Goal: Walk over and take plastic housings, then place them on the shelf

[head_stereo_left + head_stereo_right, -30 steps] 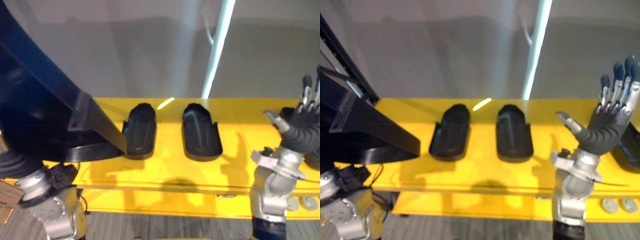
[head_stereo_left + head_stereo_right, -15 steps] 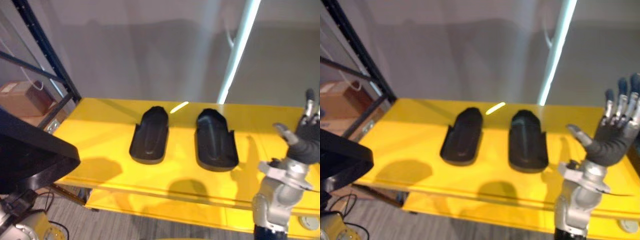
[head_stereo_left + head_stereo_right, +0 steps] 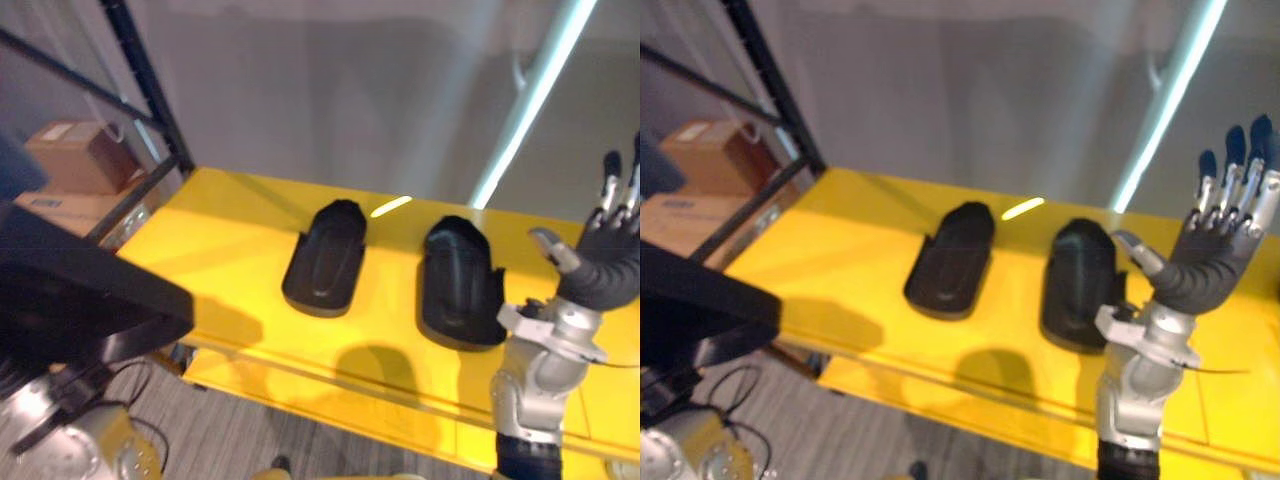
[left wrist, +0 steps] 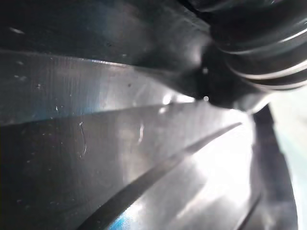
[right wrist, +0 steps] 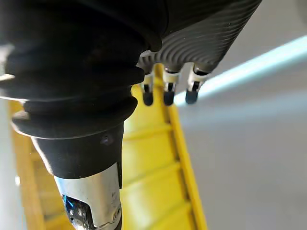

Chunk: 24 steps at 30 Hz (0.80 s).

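Two black plastic housings lie side by side on the yellow shelf top [image 3: 230, 250], the left housing [image 3: 325, 258] and the right housing [image 3: 460, 283], both hollow side up. A third, large black housing [image 3: 70, 300] hangs close in front of me at the lower left, carried on my left arm; its dark glossy surface [image 4: 120, 143] shows past my left hand [image 4: 259, 43], whose fingers are hidden. My right hand [image 3: 1215, 260] is raised over the shelf's right part, open, fingers [image 5: 165, 91] straight and holding nothing.
A dark rack upright [image 3: 145, 90] rises at the shelf's left end, with cardboard boxes [image 3: 85, 160] behind it. A pale light strip [image 3: 535, 100] slants up the grey wall at the back right. A lower yellow ledge [image 3: 330, 395] runs along the front.
The camera has swung, so the rack and boxes have come into sight and the shelf now runs at a slant. The carried housing covers less of the view. My right hand stays raised and open.
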Available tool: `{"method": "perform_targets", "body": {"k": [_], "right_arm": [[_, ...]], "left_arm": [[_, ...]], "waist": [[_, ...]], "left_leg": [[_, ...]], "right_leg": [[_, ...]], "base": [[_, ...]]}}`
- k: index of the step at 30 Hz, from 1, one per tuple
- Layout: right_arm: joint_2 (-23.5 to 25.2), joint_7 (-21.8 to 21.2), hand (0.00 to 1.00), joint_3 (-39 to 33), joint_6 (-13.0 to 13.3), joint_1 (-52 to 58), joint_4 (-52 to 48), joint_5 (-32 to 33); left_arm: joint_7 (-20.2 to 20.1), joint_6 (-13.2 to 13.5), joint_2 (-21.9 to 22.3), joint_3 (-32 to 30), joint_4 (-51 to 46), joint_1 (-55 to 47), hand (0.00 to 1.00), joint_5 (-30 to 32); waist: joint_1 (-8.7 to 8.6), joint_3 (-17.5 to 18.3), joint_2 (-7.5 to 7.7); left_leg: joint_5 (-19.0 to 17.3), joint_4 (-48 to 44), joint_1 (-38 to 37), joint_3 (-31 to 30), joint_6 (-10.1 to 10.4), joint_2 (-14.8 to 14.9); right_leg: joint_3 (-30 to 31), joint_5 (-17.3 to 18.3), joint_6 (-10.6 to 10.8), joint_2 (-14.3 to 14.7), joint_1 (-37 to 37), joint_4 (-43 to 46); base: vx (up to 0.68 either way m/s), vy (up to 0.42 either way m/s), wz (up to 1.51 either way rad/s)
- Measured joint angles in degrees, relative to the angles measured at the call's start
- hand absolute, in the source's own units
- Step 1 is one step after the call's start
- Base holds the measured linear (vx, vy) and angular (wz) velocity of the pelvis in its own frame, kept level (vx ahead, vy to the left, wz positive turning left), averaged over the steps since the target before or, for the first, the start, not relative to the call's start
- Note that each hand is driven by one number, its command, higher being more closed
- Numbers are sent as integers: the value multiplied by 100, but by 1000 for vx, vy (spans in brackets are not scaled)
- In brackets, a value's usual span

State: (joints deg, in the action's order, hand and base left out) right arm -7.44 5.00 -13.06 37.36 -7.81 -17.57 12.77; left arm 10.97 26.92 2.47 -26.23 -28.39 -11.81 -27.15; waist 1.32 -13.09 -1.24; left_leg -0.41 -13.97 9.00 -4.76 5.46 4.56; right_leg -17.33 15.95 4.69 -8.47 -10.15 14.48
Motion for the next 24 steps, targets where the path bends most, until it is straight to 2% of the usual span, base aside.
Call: {"method": "perform_targets", "body": {"k": [1, 2, 3, 4, 5, 6, 7, 8, 9, 10, 11, 12, 13, 14, 17, 22, 24], "right_arm": [[-55, 2, 0, -21, -10, -57, 67, -1], [-145, 29, 0, -52, -9, -73, 151, -1], [-182, 33, 0, -73, -1, -79, 153, -5], [-250, 50, 0, -179, 10, -167, 167, -9], [-273, 82, 0, -186, 12, -179, 169, -4], [-297, 148, 0, -229, 18, -167, 167, -1], [-296, 181, 0, -296, 18, -76, 101, -3], [-297, 220, 0, -327, 18, 3, 23, -3], [-273, 260, 0, -409, 44, 186, -83, -5], [-199, 252, 0, -419, 42, 272, -97, -5], [-172, 248, 0, -450, 64, 323, -107, -5], [-133, 252, 0, -445, 60, 383, -104, 0], [-19, 243, 0, -417, 60, 431, -117, -5], [35, 247, 0, -417, 52, 466, -99, -3], [98, 227, 0, -352, 33, 535, -99, -7], [209, 268, 0, -356, -17, 553, -98, -65], [321, 311, 0, -271, -66, 625, -114, -204]], "left_arm": [[-3, -40, 52, 5, 6, -109, 100, -1], [-22, -106, 78, 29, 12, -363, 100, 20], [-33, -106, 83, 29, 12, -443, 100, 55], [-83, -91, 69, 27, 4, -507, 100, 77], [-121, -81, 68, 37, 3, -525, 100, 78], [-246, -69, 67, 53, -1, -546, 100, 76], [-399, -64, 62, 103, -4, -563, 100, 75], [-467, -65, 51, 174, -5, -580, 100, 73], [-664, -81, -13, 424, -18, -614, 100, 74], [-729, -89, -21, 446, -34, -629, 100, 74], [-778, -89, -38, 444, -40, -555, 100, 75], [-858, -74, -18, 464, -52, -506, 100, 66], [-895, -87, -16, 471, -48, -524, 100, 64], [-901, -126, -16, 531, -35, -514, 100, 99], [-902, -159, -35, 725, -32, -490, 100, 126], [-1020, -329, -81, 1084, -32, -482, 100, 99], [-1129, -462, -217, 1238, 11, -468, 100, 108]], "waist": [[50, -61, -91], [98, -87, -175], [96, -69, -140], [126, -42, -213], [122, -31, -230], [105, -9, -265], [65, 19, -306], [57, 49, -357], [-103, 173, -345], [-187, 331, -148], [-258, 370, -81], [-189, 399, -101], [-186, 421, -142], [-234, 451, -194], [-211, 488, -241], [-240, 567, -357], [-250, 572, -345]], "left_leg": [[28, -69, 42, 128, -26, 68], [511, 275, 81, 314, -104, 108], [716, 543, 43, 464, -169, 139], [374, 33, 203, 1059, -349, 265], [81, -325, 257, 1303, -470, 319], [-378, -1035, 222, 1763, -641, 454], [-639, -1583, 124, 2175, -816, 608], [-618, -1665, 110, 2368, -855, 662], [-163, -890, 72, 2471, -873, 380], [-107, -333, -69, 2273, -866, 152], [-258, -471, -123, 2296, -1002, 151], [-647, -919, -237, 2519, -967, 423], [-685, -698, -669, 2724, -732, 653], [-593, -366, -844, 2728, -559, 661], [-559, 115, -940, 2719, -467, 481], [-355, 1251, -1328, 2709, -164, 34], [-243, 1423, -1370, 2551, -255, -116]], "right_leg": [[-58, -4, 7, 91, -62, -60], [-335, -41, -82, 134, -87, -157], [-486, -69, -162, 104, -16, -217], [-713, -103, -223, 135, 90, -225], [-810, -119, -246, 134, 120, -214], [-979, -138, -276, 108, 115, -175], [-1167, -138, -279, 70, 106, -43], [-1276, -135, -283, 82, 108, 52], [-1073, 60, -706, 114, 445, 197], [-827, -119, -746, 127, 539, -253], [-974, -308, -476, 101, 460, -409], [-1085, -400, -485, 151, 481, -422], [-1194, -407, -488, 163, 487, -354], [-1297, -438, -468, 158, 494, -359], [-1393, -577, -373, 92, 488, -446], [-1577, -777, -104, -153, 512, -423], [-1496, -843, -170, -230, 487, -387]], "base": [[-240, -164, 80], [-212, -125, 76], [-232, -140, 98], [-141, -84, 71], [-126, -110, 81], [-96, -85, 79], [-84, -56, 80], [-156, -29, 127], [-192, -9, 129], [-190, -27, 153], [-104, -46, 85], [-47, -22, 75], [-52, 20, 56], [-49, 80, 53], [-81, 148, 27], [-64, 238, 29], [-46, 173, 48]]}}
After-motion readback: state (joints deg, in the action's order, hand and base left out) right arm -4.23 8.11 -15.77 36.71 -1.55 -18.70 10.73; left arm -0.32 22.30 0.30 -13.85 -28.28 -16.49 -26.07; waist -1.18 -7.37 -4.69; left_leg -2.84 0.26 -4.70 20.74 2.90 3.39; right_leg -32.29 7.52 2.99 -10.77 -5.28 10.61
